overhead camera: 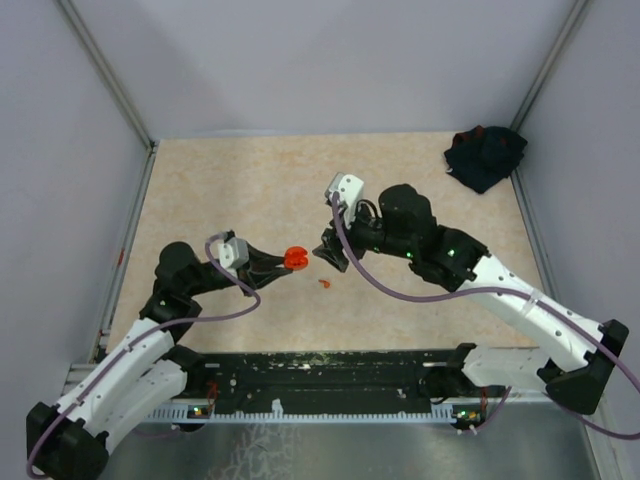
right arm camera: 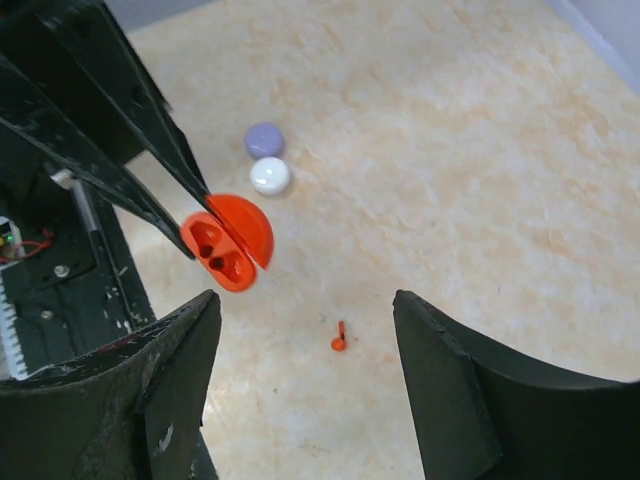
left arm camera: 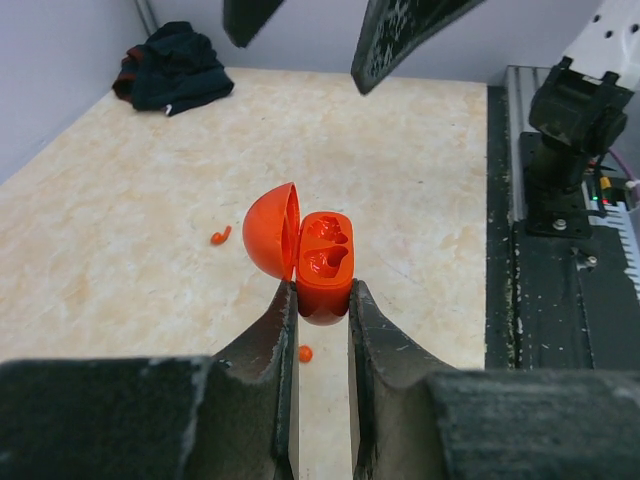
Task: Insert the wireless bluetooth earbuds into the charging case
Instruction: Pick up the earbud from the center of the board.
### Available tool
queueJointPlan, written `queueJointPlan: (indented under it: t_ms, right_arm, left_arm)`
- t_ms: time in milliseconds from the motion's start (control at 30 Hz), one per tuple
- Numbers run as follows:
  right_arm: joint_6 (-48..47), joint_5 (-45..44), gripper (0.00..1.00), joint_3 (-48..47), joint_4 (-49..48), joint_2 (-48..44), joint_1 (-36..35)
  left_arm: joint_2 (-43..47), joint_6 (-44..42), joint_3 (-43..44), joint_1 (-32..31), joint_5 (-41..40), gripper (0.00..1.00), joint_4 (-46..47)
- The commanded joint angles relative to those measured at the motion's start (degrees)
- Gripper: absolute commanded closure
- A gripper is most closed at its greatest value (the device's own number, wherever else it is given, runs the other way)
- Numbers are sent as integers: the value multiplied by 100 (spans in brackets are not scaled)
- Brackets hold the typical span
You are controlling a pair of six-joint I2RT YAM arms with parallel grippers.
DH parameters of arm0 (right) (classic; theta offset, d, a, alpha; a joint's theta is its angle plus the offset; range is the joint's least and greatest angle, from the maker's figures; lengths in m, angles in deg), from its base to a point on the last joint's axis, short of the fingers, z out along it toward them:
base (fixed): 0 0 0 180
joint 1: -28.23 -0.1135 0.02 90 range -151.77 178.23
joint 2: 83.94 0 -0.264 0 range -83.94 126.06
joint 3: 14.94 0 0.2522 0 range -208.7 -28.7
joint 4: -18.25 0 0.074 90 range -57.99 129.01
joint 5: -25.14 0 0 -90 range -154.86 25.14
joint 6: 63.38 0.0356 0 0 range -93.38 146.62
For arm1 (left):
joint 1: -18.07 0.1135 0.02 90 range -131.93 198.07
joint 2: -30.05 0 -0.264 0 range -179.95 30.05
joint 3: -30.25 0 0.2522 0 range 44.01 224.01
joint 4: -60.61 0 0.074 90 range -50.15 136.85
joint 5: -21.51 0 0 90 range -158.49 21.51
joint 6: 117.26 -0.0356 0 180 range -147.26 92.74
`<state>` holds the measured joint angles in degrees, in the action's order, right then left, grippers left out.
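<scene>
1. Orange-red charging case is pinched at its lower end between the fingers of the left gripper. It is held clear of the table at the centre of the left wrist view, probably so that its mouth faces the other arm.
2. Its domed lid stands open to the left, and the two wells look empty.
3. Right gripper has its jaws spread wide with nothing between them. It hovers near the case, likely ready to fetch an earbud.
4. One red earbud lies loose on the table at the lower centre of the right wrist view, apart from the case.
5. A lavender disc and a white disc sit just beside each other at the upper left of that view. Both are closed, so their contents cannot be told.
</scene>
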<state>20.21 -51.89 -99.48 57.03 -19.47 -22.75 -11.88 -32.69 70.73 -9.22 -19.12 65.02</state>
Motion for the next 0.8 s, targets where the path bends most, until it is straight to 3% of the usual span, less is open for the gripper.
queueJointPlan:
  t_ms: [0,200,433,600,767]
  right_arm:
    - [451,-999,30,460,-497,-163,-31]
    - [932,-1895,29,1308,-818,-54,-26]
    - [1410,-2068,36,2132,-1448,357,-42]
    - [1639,-2075,39,2391,-1857,856,-76]
    - [1812,-2204,40,2556,-2259,1291,-204]
  left_arm:
    - [237,-188,187,-20,-829,100,-484]
    - [399,-30,239,-18,-2048,100,-796]
    - [536,20,310,-11,-3251,100,-1160]
    - [537,-25,387,-6,-3664,100,-1443]
    - [507,-63,395,2,-3590,100,-1467]
